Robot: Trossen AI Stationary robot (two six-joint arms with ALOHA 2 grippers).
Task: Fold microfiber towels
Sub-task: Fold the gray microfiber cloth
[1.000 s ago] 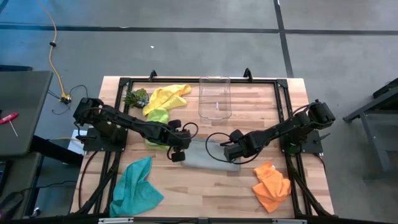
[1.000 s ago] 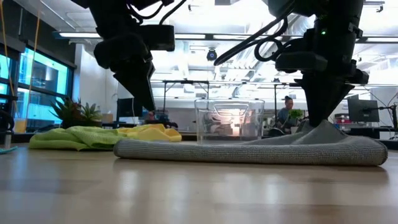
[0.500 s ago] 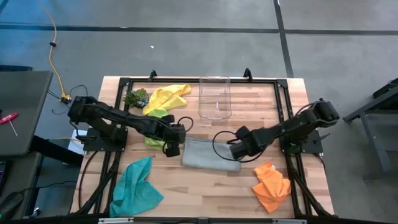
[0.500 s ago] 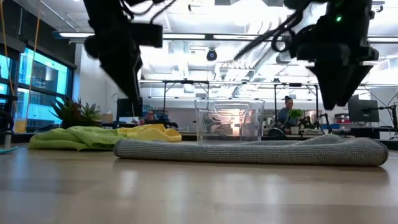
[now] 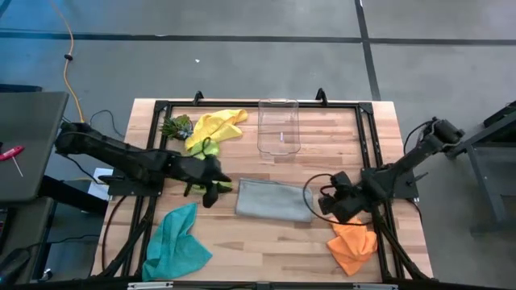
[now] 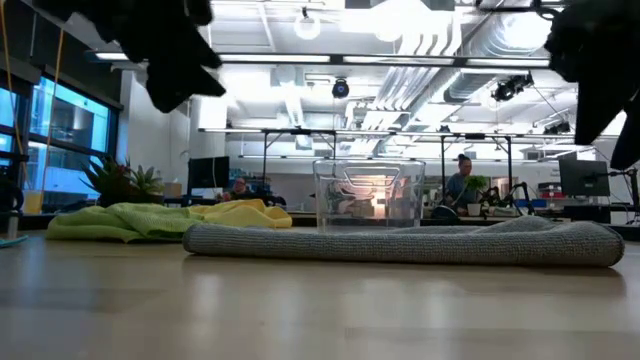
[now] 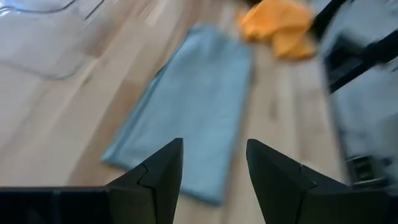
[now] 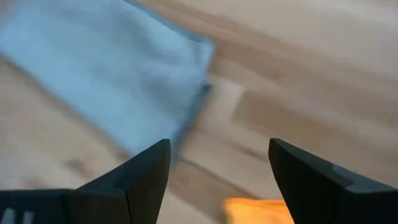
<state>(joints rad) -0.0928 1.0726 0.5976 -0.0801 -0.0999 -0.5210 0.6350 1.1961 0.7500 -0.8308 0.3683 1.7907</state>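
Note:
The grey towel (image 5: 272, 200) lies folded flat in the middle of the table, also in the low view (image 6: 400, 243), the left wrist view (image 7: 186, 118) and the right wrist view (image 8: 106, 81). My left gripper (image 5: 211, 193) hovers open to its left, above the lime green towel (image 5: 203, 151). My right gripper (image 5: 329, 201) hovers open just right of the grey towel, above the orange towel (image 5: 351, 242). The yellow towel (image 5: 216, 125) lies at the far left and the teal towel (image 5: 177, 242) at the near left.
A clear plastic box (image 5: 278, 127) stands at the far middle, just beyond the grey towel. A small leafy clump (image 5: 176, 126) sits at the far left. A black frame (image 5: 158, 109) runs along the table's edges. Bare wood shows near the front middle.
Both grippers have opened and risen, the right letting go of the grey towel. The left has drawn back toward the table's left edge, the right toward the right edge and slightly nearer. The grey towel's lifted right corner has dropped, and the towel now lies flat and folded.

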